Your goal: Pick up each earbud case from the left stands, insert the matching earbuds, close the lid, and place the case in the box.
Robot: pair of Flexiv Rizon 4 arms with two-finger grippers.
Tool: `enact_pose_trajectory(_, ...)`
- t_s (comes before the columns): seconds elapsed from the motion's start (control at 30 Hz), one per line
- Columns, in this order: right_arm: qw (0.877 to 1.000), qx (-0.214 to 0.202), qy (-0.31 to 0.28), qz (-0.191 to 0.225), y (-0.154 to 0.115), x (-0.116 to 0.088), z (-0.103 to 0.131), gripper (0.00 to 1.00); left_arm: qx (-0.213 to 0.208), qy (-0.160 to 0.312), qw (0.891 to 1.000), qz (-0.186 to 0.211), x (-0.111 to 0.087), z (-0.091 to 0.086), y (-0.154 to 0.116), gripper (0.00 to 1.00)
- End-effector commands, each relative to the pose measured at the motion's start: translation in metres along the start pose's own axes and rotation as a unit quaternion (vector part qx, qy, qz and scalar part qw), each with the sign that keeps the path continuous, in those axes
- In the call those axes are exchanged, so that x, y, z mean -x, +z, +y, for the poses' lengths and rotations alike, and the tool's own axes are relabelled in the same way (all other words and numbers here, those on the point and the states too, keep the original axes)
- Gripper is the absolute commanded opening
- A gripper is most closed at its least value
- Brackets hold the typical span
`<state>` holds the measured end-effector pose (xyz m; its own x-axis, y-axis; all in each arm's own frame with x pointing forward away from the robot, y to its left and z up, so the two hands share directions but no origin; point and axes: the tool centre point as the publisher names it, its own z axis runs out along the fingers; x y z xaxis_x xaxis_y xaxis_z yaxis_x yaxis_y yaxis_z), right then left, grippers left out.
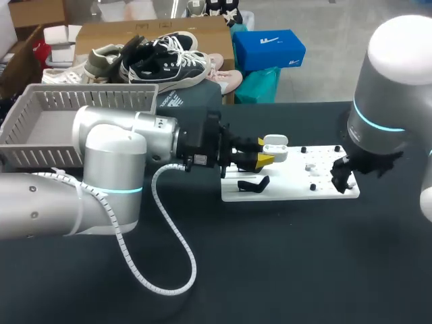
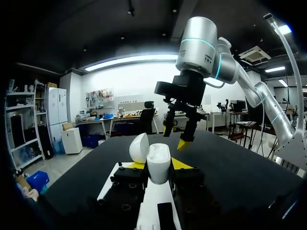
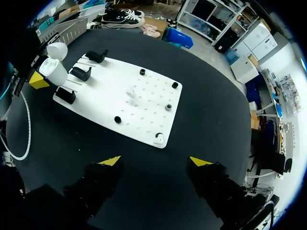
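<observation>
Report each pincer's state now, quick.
Left pincer: shut on the earbud case, whose lid is open.
Right pincer: open, holding nothing.

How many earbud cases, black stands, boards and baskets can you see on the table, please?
Earbud case: 1
Black stands: 3
White board: 1
Grey basket: 1
Total: 6

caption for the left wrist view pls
Left gripper clasps the open earbud case; the right gripper hangs open ahead.
</observation>
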<state>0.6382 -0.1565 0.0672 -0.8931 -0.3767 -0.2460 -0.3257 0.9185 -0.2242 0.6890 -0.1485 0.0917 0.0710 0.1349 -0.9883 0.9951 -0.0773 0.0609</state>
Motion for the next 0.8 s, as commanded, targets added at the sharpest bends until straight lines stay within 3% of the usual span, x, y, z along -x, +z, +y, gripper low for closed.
enact_pose_trajectory(0.03, 1.000, -0.001, -0.001, 0.009, 0.012, 0.007, 0.002, 0.84, 0.003, 0.001, 1.000, 0.000, 0.000, -0.001, 0.000, 0.00)
enact_pose_trajectory(0.17, 1.000, 0.000, -0.006, 0.015, 0.019, 0.010, 0.003, 0.81, 0.003, 0.001, 1.000, 0.000, 0.000, -0.001, 0.000, 0.00)
enact_pose_trajectory(0.37, 1.000, 0.003, -0.010, 0.021, 0.031, 0.015, 0.002, 0.68, 0.003, 0.001, 1.000, 0.000, 0.000, -0.001, 0.000, 0.00)
enact_pose_trajectory(0.63, 0.999, 0.004, -0.010, 0.032, 0.040, 0.015, 0.000, 0.62, 0.003, 0.001, 1.000, 0.000, 0.000, -0.001, 0.000, 0.00)
enact_pose_trajectory(0.73, 0.999, 0.004, -0.008, 0.036, 0.044, 0.014, -0.002, 0.47, 0.003, 0.001, 1.000, 0.000, 0.000, -0.001, 0.000, 0.00)
enact_pose_trajectory(0.8, 0.999, 0.004, -0.007, 0.038, 0.044, 0.013, -0.002, 0.46, 0.003, 0.001, 1.000, 0.000, 0.000, -0.001, 0.000, 0.00)
